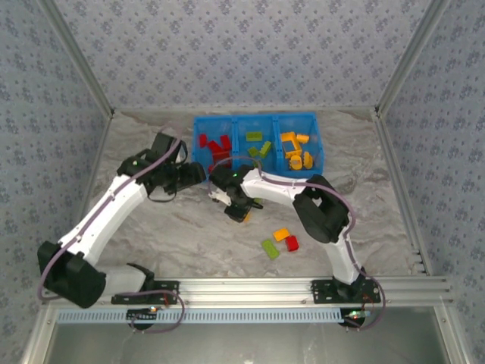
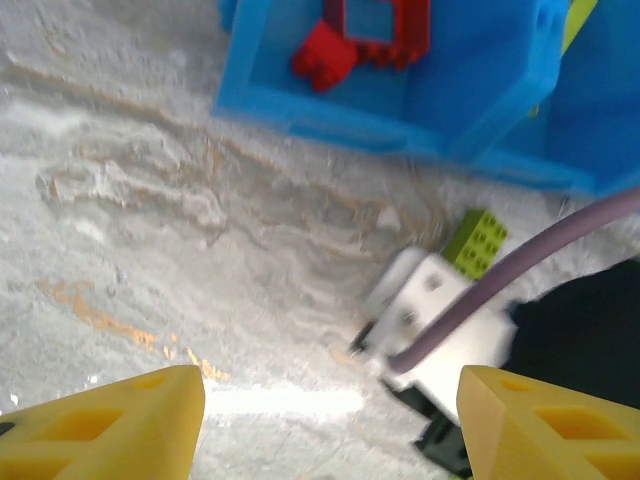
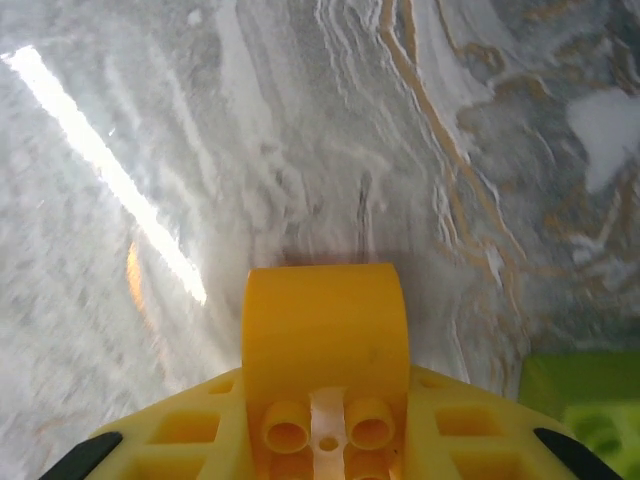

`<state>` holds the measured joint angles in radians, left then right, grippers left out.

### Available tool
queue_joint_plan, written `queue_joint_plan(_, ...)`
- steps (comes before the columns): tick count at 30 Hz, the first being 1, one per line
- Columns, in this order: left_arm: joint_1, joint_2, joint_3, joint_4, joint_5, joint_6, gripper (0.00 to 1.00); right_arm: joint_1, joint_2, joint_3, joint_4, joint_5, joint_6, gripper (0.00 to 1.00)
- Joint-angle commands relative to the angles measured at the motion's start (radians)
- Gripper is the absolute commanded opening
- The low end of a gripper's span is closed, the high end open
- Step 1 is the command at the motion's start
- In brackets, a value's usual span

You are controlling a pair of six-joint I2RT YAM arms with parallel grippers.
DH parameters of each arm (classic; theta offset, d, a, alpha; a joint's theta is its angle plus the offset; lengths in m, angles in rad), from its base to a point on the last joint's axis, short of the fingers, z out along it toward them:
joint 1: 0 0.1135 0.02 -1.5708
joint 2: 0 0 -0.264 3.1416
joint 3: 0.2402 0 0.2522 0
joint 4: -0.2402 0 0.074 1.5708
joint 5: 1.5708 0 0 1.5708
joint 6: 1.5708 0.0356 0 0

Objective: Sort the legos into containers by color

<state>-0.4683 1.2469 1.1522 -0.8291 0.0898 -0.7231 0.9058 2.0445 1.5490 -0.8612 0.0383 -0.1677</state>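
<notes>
White arm links, black joints — purple cable, yellow hollow-celled fingers.

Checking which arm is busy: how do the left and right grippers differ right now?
The left gripper is open; the right gripper is closed on an orange-yellow brick. The left gripper faces the blue bin; the right gripper faces the table. Both have yellow fingers.

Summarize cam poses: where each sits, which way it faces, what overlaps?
Top external: above, behind the bases, looking down on both arms and the blue bin.
Left wrist: faces the bin's red compartment past the open left gripper.
Right wrist: looks down at table, right gripper closed on yellow lego.
Shared: both wrist views catch the green lego.
</notes>
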Motion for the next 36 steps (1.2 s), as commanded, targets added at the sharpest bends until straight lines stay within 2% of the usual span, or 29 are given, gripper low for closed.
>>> queue_joint_plan(1, -0.055, -0.055, -0.070, 0.058, 0.009, 0.028, 0.68, -0.067, -0.202, -0.030, -0.017, -0.018, 0.117, 0.30)
queue_joint_plan(4, -0.126, -0.062, -0.109, 0.076, 0.001, 0.040, 0.68, -0.173, -0.364, -0.099, -0.017, -0.011, 0.195, 0.30)
queue_joint_plan(7, -0.198, -0.040, -0.115, 0.105, -0.002, 0.054, 0.68, -0.306, -0.448, -0.144, -0.036, 0.018, 0.253, 0.30)
queue_joint_plan(11, -0.268, 0.017, -0.098, 0.127, -0.018, 0.071, 0.67, -0.499, -0.432, -0.148, -0.005, -0.030, 0.344, 0.31)
queue_joint_plan(15, -0.310, 0.074, -0.057, 0.136, -0.025, 0.074, 0.67, -0.627, -0.305, -0.058, 0.051, -0.187, 0.407, 0.31)
queue_joint_plan(21, -0.345, 0.134, 0.004, 0.124, -0.029, 0.096, 0.67, -0.689, -0.060, 0.168, -0.016, -0.229, 0.448, 0.31)
queue_joint_plan(25, -0.373, 0.203, 0.042, 0.104, -0.001, 0.154, 0.66, -0.718, 0.027, 0.235, 0.007, -0.298, 0.486, 0.34)
queue_joint_plan(32, -0.495, 0.366, 0.134, 0.090, 0.013, 0.300, 0.64, -0.719, 0.086, 0.276, 0.001, -0.360, 0.528, 0.40)
queue_joint_plan(36, -0.582, 0.480, 0.252, 0.061, -0.002, 0.363, 0.64, -0.722, 0.087, 0.268, -0.018, -0.359, 0.529, 0.45)
